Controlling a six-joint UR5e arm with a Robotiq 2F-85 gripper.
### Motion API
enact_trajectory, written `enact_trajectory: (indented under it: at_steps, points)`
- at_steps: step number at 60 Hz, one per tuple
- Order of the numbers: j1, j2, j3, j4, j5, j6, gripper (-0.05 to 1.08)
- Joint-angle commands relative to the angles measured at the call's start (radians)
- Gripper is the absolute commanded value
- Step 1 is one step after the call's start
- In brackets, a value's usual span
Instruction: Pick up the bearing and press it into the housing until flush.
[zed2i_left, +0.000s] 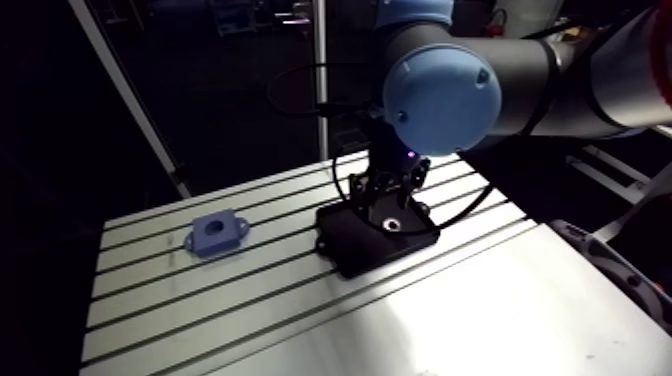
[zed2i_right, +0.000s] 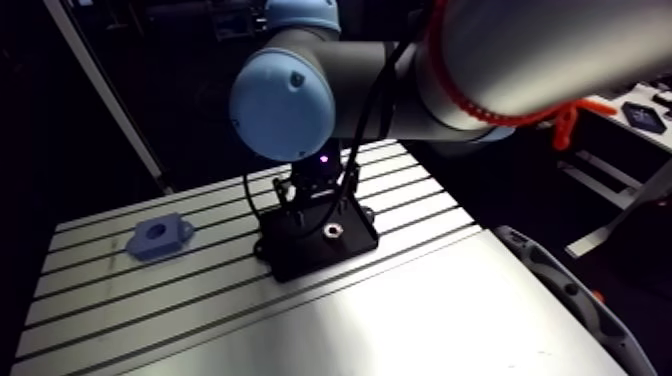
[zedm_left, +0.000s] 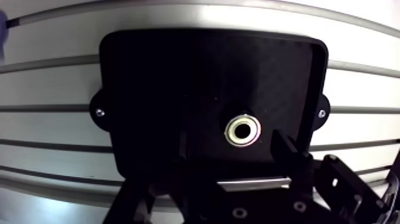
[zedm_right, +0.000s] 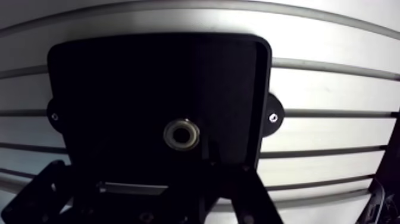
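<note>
Gripper (zedm_left: 233, 149): open, holding nothing. Fingers (zedm_left: 284, 146) are spread w/ the bearing (zedm_left: 243, 129) in the gap, clear of both.
Bearing: silver ring, dark bore, lying flat on black plate (zedm_left: 178, 77), just ahead of the gripper.
Wrist view only: finger gap is readable here. I also get the plate's two side ears, one screw (zedm_left: 99, 111) each, and the plate lying across several table slots.
Arm view only: blue housing (zed2i_left: 215, 233) flat on table (zed2i_left: 500, 310), bore up, well apart from the plate, nothing touching it. Fingers too dark to read from here.
Arm pose: wrist comes down near-vertical over the plate. Light-blue joint cap (zed2i_left: 442, 97) sits right above it, and the forearm runs off sideways out of frame. Violet light (zed2i_left: 411, 155) is lit on the wrist.
Height: gripper low over the plate, tips about level w/ the bearing.
Contact: can't tell if the tips touch the plate, black on black.
Task state: bearing on plate, not in housing.
</note>
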Motion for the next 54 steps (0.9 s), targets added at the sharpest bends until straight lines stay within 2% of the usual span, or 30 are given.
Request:
enact_trajectory:
  at_steps: [1,11,54]
  points:
    - [-0.008,0.018,-0.001,-0.007,-0.002,-0.003,0.26]
    - [-0.024,0.026,-0.003,-0.007,-0.002,-0.004,0.26]
    - [-0.024,0.043,0.008,-0.033,-0.005,-0.009,0.29]
